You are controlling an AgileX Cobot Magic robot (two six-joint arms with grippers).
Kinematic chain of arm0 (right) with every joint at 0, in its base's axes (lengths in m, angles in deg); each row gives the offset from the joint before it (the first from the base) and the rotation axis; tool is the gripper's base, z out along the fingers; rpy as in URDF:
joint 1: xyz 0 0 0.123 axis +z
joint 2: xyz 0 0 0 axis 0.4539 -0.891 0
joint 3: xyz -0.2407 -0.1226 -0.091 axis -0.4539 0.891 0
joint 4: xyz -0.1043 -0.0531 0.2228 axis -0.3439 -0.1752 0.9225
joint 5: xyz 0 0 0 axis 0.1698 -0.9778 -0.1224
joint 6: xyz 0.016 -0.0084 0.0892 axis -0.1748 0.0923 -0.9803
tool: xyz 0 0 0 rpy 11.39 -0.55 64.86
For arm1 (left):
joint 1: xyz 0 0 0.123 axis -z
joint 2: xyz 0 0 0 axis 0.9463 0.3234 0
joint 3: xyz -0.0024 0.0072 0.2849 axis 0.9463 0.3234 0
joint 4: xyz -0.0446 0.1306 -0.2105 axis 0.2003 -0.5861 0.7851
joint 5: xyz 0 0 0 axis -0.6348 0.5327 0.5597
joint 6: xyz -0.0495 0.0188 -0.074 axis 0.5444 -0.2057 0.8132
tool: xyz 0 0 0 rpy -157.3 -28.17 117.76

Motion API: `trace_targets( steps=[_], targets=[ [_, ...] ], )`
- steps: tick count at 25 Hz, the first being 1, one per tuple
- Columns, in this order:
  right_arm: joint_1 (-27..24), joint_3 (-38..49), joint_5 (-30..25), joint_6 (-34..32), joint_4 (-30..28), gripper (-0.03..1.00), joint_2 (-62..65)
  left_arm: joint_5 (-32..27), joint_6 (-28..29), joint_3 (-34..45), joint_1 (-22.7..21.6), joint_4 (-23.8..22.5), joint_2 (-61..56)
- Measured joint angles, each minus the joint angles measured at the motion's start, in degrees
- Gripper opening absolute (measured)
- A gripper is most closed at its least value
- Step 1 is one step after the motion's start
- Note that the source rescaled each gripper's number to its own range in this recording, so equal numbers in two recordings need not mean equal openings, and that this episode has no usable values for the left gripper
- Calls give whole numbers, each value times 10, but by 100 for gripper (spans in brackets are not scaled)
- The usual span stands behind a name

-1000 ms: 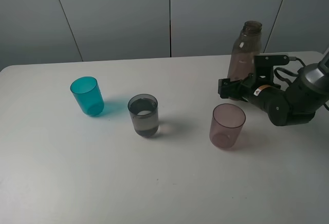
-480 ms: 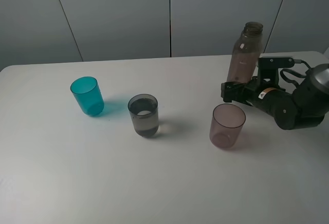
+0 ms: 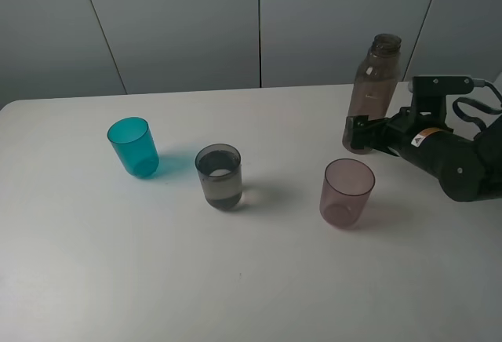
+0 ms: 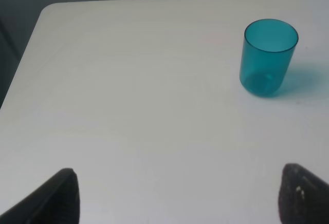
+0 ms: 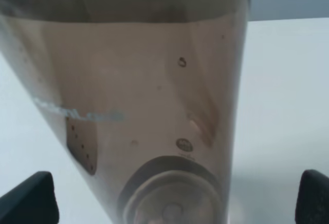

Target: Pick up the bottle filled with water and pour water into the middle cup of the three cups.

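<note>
White table (image 3: pixel 251 295), broad and bare across the near half, rounded far-left corner visible from the left wrist. Dark right arm (image 3: pixel 459 165) low over the table's right side, right gripper (image 3: pixel 354 134) spread to its widest around the foot of the bottle (image 3: pixel 374 83), fingertips (image 5: pixel 31 198) standing off on either side of it, nothing clamped. Bottle upright near the far right edge, smoky-brown, mouth uncovered. Three cups in a loose row across the middle, well apart: pinkish-mauve cup (image 3: pixel 347 193) just in front of the gripper, middle cup (image 3: pixel 219 175), smoky grey, near the table's centre with some liquid in it, teal cup (image 3: pixel 133 146) farthest left. Wide gaps between the cups. Left gripper (image 4: pixel 175 196) over the empty left part of the table, fingers parted, holding nothing, teal cup well beyond it.
</note>
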Motion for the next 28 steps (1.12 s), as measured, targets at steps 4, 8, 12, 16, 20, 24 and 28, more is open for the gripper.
trace_targets(
  steps=[4, 8, 12, 16, 20, 24, 28],
  targets=[
    [0, 17, -32, 6, 1, 100, 35, 0, 0, 0, 0, 0, 0],
    [0, 29, -82, 10, 1, 100, 75, 0, 0, 0, 0, 0, 0],
    [0, 32, -159, 14, 1, 100, 140, 0, 0, 0, 0, 0, 0],
    [0, 30, -261, 26, 2, 100, 227, 0, 0, 0, 0, 0, 0],
    [-17, 9, -403, 41, 2, 100, 304, 0, 0, 0, 0, 0, 0],
    [-56, -5, -510, 45, 0, 94, 372, 0, 0, 0, 0, 0, 0],
    [-99, -21, -588, 47, 0, 55, 435, 0, 0, 0, 0, 0, 0]
  ],
)
